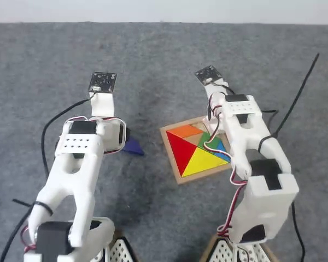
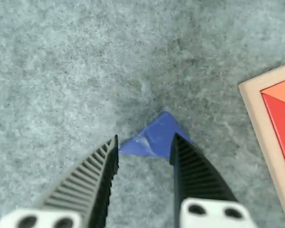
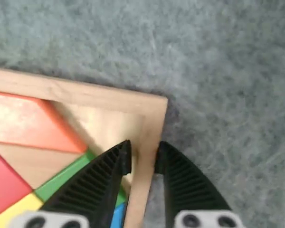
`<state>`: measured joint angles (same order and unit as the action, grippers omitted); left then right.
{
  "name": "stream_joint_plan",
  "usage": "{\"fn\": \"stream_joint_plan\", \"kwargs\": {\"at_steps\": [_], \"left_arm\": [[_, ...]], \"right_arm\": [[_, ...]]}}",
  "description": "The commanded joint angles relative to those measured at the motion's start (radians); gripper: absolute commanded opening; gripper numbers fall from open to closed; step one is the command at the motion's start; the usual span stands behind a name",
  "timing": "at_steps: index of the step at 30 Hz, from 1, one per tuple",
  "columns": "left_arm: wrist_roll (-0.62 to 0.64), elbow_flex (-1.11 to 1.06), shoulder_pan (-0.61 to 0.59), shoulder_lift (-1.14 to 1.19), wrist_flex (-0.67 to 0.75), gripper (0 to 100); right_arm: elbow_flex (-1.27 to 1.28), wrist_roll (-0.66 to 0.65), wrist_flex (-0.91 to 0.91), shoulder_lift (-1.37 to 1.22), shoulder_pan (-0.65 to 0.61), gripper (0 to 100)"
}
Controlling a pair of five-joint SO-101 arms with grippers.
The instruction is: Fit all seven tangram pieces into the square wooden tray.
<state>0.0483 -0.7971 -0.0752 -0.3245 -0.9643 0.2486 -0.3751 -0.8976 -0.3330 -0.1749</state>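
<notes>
Left claw [image 2: 145,137] stands part open, blue triangle [image 2: 156,137] lying between its tips. Right claw [image 3: 143,145] pinches the tray [image 3: 85,92] rim, one finger each side.

light: bright, even, diffuse; shadows: soft, faint beside wooden tray [image 3: 85,92]

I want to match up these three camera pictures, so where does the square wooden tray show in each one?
High view: wooden tray right of centre, partly under the right arm.
Left wrist view: its rim off to one side, beyond the blue triangle.
Right wrist view: its corner, with the right gripper at the rim.
Shared landmark: the orange piece in the tray.
</notes>
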Motion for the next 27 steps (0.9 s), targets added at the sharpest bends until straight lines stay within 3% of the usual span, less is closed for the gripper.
{"fn": "stream_joint_plan", "kwargs": {"at_steps": [1, 7, 12, 17, 22, 27], "left_arm": [[-0.009, 0.007, 0.000, -0.040, 0.014, 18], [-0.009, 0.007, 0.000, -0.040, 0.014, 18], [-0.009, 0.007, 0.000, -0.040, 0.017, 18], [-0.009, 0.007, 0.000, -0.040, 0.015, 18], [-0.009, 0.007, 0.000, -0.040, 0.015, 18], [-0.009, 0.007, 0.000, -0.040, 0.015, 18]], "right_arm": [[-0.049, 0.006, -0.016, -0.004, 0.022, 5.6], [-0.072, 0.025, -0.145, -0.010, 0.015, 4.6], [-0.071, 0.186, -0.262, -0.002, 0.008, 1.5], [-0.071, 0.281, -0.349, -0.002, -0.074, 0.6], [-0.061, 0.396, -0.366, -0.001, -0.166, 0.6], [-0.054, 0.428, -0.351, 0.001, -0.214, 0.6]]}}
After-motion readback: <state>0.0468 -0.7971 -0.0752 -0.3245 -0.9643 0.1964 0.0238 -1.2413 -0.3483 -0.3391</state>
